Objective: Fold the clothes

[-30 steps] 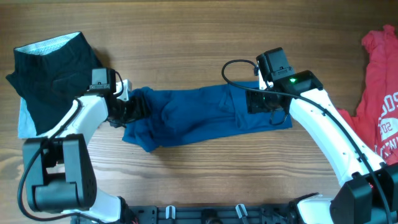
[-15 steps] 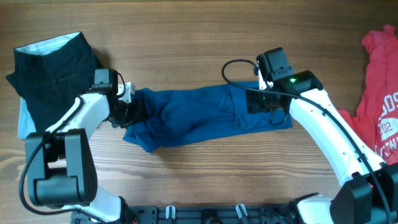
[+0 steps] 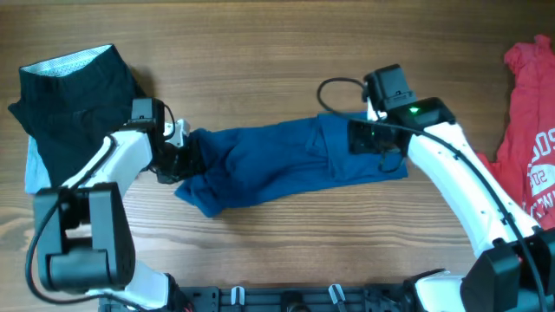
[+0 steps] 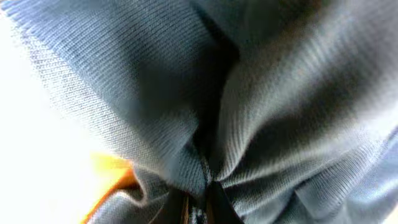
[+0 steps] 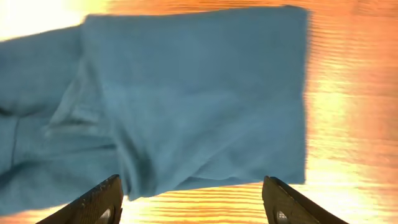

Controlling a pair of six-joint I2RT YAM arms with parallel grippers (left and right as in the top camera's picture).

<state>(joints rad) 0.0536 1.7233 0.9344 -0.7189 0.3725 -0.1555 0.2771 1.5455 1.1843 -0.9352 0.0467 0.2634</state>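
Lying long-ways across the middle of the table (image 3: 260, 52), the shirt (image 3: 277, 165) has its left end pinched in the left gripper (image 3: 178, 158); the right gripper (image 5: 193, 196) hangs wide open over its right end.

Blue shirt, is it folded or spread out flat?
Partly folded. The blue shirt lies as a long narrow strip, not spread flat, and its end is bunched up in the left gripper.
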